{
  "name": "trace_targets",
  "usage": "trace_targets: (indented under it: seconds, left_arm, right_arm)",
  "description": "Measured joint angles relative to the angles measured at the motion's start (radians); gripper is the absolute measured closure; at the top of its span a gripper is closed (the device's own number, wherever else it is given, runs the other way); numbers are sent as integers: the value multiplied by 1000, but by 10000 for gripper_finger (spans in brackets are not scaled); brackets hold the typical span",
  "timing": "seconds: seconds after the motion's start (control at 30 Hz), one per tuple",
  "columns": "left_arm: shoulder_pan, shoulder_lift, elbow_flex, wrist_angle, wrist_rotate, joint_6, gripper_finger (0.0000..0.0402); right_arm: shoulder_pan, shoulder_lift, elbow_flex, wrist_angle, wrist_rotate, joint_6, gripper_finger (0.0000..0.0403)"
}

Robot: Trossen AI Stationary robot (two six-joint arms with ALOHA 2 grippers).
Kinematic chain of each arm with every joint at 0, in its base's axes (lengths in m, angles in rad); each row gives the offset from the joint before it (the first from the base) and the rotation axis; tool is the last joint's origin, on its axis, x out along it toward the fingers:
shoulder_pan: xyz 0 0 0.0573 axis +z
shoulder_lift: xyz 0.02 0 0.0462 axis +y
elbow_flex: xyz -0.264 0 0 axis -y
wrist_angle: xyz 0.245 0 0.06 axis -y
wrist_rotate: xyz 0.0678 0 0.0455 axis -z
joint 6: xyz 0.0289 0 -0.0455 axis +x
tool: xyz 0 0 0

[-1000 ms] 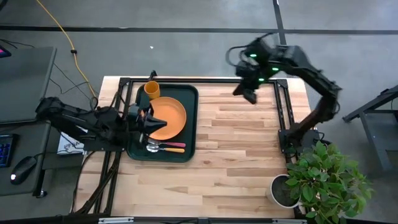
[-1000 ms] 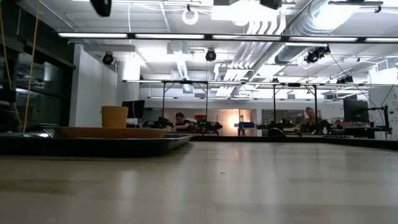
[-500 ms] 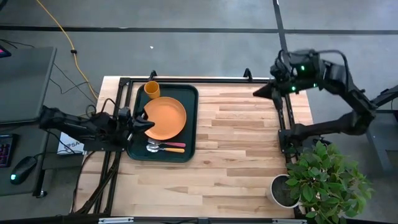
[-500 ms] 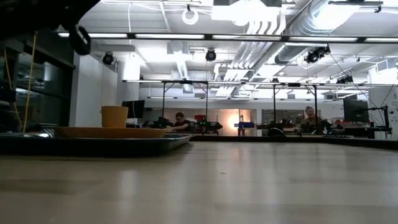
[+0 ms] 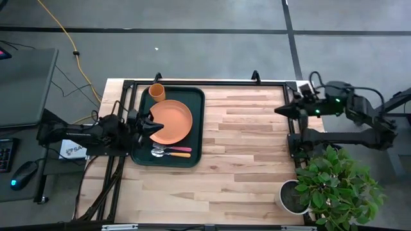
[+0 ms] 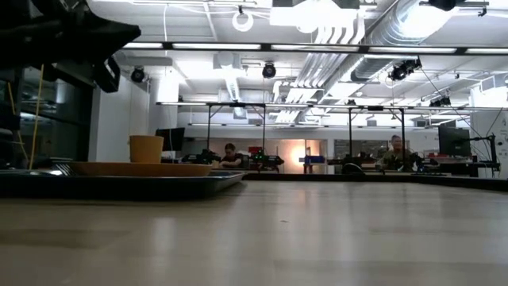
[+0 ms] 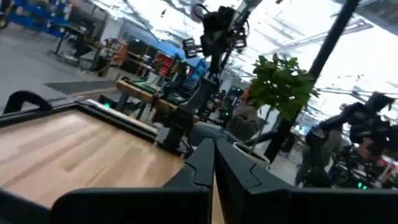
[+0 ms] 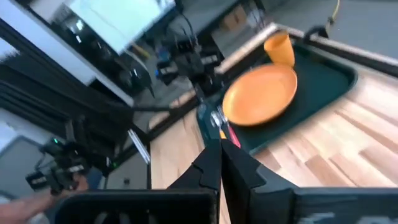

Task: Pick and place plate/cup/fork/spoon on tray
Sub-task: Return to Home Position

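The dark green tray [image 5: 198, 128] lies at the table's far left. On it rest the orange plate [image 5: 173, 122], the orange cup [image 5: 157, 93] upright at its far left corner, and the spoon [image 5: 178, 149] and the pink-handled fork [image 5: 178, 154] side by side on its near part. My left gripper [image 5: 154, 126] is shut and empty over the plate's left rim, well above it in the low view [image 6: 95, 40]. My right gripper [image 5: 277, 110] is shut and empty at the table's right edge. The right wrist view shows the plate [image 8: 260, 93] and the cup [image 8: 278, 48].
A potted green plant [image 5: 334, 183] stands at the near right corner. A black frame rail [image 5: 292, 122] runs along the table's right side. Bare wood [image 5: 244, 147] lies to the right of the tray. People sit far off in the room [image 6: 394, 147].
My right gripper has swung from above the table's far middle toward the right edge, and its arm has folded back. My left gripper has come down in the low view and stays over the tray's left side. The things on the tray have kept still.
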Motion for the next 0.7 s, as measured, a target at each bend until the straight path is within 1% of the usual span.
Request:
trace_targets:
  seconds: [0.13, 0.3, 0.43, 0.57, 0.63, 0.7]
  left_arm:
    - [23, 0, 0, -15, -17, -31, 401]
    - [26, 0, 0, -47, -23, -4, 401]
    - [26, 2, 0, -50, -23, -4, 401]
    - [26, 2, 0, -50, -23, -4, 401]
    - [26, 2, 0, -50, -23, -4, 401]
    - [26, 2, 0, -50, -23, -3, 401]
  right_arm:
    - [35, -128, -112, 81, 46, 6, 403]
    - [56, -253, -269, 189, 77, 26, 403]
    - [83, -279, -429, 416, 51, 22, 403]
    - [132, -274, -589, 655, 71, -72, 403]
    - [151, -287, -662, 709, 88, -92, 403]
    - [164, -316, -716, 713, 94, -87, 403]
